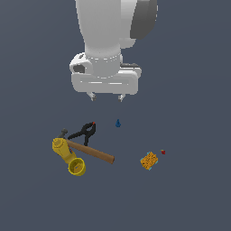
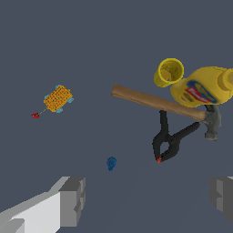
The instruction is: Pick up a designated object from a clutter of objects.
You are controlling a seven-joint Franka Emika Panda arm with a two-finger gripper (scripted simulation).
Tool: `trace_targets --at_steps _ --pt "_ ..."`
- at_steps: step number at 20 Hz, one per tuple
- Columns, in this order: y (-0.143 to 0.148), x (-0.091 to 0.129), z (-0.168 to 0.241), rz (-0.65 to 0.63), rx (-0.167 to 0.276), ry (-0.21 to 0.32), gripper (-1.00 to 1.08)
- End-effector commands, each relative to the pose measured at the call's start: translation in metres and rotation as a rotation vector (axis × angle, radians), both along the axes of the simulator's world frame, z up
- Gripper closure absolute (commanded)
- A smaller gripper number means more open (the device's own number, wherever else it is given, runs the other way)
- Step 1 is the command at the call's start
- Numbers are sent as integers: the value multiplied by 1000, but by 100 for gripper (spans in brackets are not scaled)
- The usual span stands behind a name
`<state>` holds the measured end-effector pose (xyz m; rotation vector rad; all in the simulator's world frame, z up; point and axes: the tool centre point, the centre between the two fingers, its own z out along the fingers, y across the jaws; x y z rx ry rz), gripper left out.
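gripper (image 2: pixel 145 200) wide apart, blue piece (image 2: pixel 111 163) untouched

Items counted: one yellow mustard bottle, one yellow cup, one wooden-handled hammer (image 1: pixel 92 152), one black red-tipped clamp (image 1: pixel 84 132), one orange block (image 1: pixel 149 160), one blue teardrop piece (image 1: pixel 118 122), one red speck (image 1: pixel 163 152).

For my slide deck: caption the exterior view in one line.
Open gripper hovers above the tiny blue piece, with clamp, hammer, yellow mustard bottle, yellow cup and orange block scattered nearby.

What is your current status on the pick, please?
Gripper open, above the surface, holding nothing. Blue piece lies free, just below. Clamp nearest, apart from it.
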<state>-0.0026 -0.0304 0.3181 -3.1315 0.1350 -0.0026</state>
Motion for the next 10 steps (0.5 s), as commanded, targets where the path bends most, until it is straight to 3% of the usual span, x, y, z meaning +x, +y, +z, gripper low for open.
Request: trace_targets --at_steps 1,10 --pt "1 0 -1 6 0 0 -92" --pt "2 -2 -17 96 -7 1 -92"
